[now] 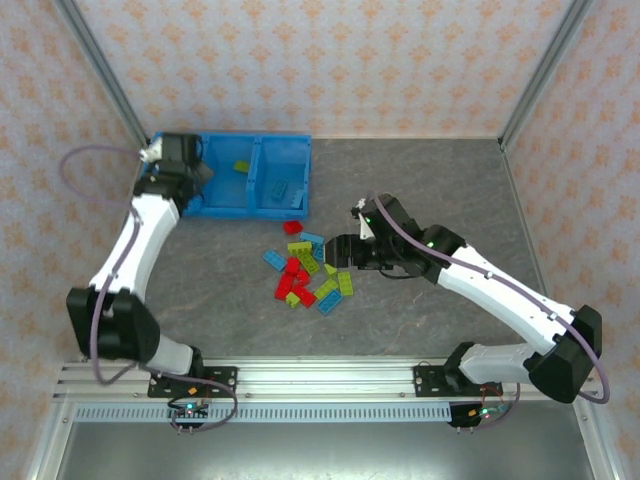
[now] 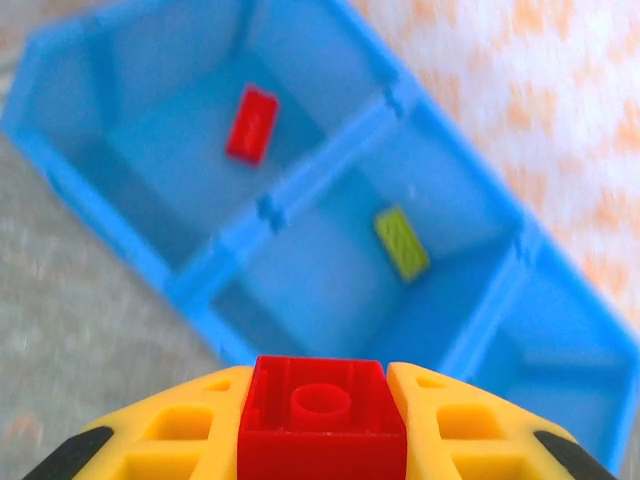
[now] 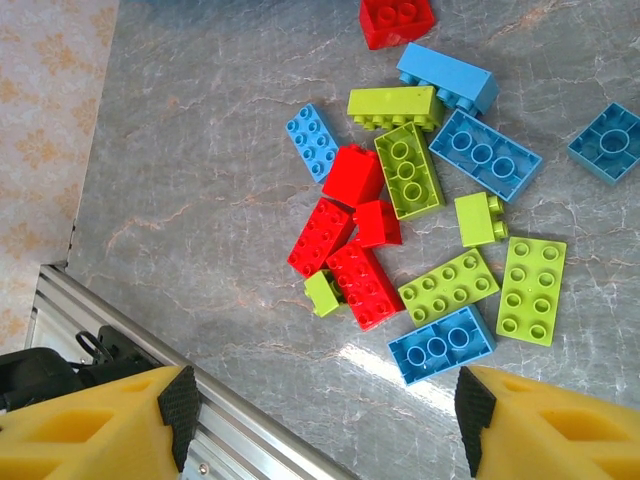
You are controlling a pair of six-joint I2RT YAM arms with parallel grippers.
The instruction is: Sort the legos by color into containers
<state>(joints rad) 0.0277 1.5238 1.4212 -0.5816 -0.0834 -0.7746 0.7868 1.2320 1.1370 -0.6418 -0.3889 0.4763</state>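
The left gripper (image 2: 322,455) clamps a red brick (image 2: 320,400) above the tray (image 2: 300,178); the red compartment (image 2: 185,165) lies ahead, to its left. The right gripper (image 3: 325,415) stands wide over the loose legos (image 3: 400,230).

A: Pose of the left arm (image 1: 140,240)?
B: Extended far forward; left claw (image 2: 320,375) clamped on a red brick (image 2: 322,430).
A: And the right arm (image 1: 500,290)?
B: Elbow bent, reaching inward; right claw (image 3: 320,410) faces down, jaws apart, empty.
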